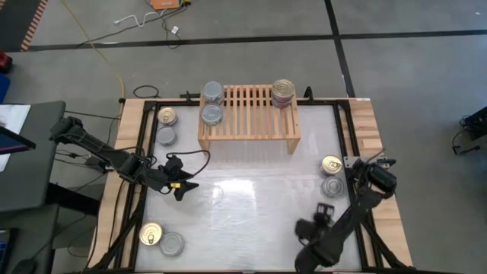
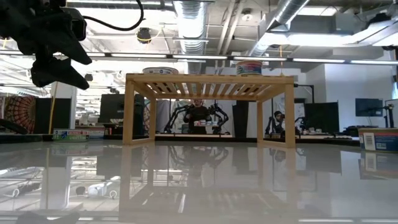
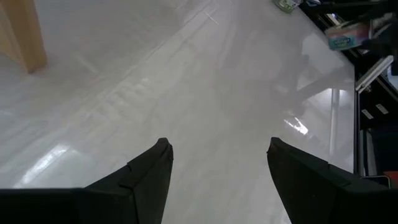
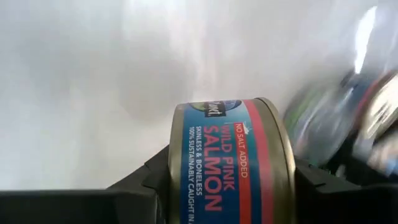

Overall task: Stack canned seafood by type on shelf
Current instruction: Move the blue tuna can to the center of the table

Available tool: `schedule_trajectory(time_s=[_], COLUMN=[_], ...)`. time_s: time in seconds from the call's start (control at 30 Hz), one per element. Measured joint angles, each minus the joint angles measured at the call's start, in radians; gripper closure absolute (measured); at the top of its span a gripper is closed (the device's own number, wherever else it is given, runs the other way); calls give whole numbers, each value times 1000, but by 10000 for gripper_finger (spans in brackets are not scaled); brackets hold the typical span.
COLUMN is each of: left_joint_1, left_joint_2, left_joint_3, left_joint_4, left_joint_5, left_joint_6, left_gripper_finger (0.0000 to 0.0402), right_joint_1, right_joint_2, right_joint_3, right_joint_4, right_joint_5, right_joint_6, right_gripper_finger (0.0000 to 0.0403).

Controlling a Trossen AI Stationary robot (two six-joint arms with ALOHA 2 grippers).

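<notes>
Your counter is a glossy pale white framed in light wood. The shelf at upper centre of the high view is pale blond wood with a slatted top. On it you have two silver-topped cans at its left end and a stack at its right end with a gold lid and what looks like a reddish band, though it is small. Gold-lidded tins sit beside silver ones at left, lower left and right. Your right end effector is black, and the salmon can between its fingers carries a blue label with a red stripe and white lettering. The left end effector is black too.
</notes>
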Motion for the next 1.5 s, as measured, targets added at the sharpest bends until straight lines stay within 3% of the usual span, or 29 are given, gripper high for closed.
schedule_trajectory(time_s=[0.07,0.23,0.4,0.63,0.8,0.87,1.13,1.33,1.5], left_joint_1=[0,0,0,0,0,0,0,24,86], left_joint_2=[0,0,0,0,0,0,0,0,2], left_joint_3=[0,0,0,0,0,0,0,0,0], left_joint_4=[0,2,0,-4,-5,-5,-3,0,60], left_joint_5=[0,0,11,77,82,82,82,82,74], left_joint_6=[-3,1,6,6,53,76,99,31,-64], left_gripper_finger=[150,150,150,150,150,150,150,150,150], right_joint_1=[-46,-190,-313,-384,-367,-357,-324,-302,-275], right_joint_2=[-6,51,146,202,160,134,93,94,94], right_joint_3=[0,-2,-2,74,126,148,247,304,249], right_joint_4=[-24,63,189,244,254,256,227,-11,47], right_joint_5=[151,405,514,436,381,369,324,277,91], right_joint_6=[15,-153,-364,-452,-448,-445,-397,49,172], right_gripper_finger=[198,198,198,194,50,21,87,121,145])
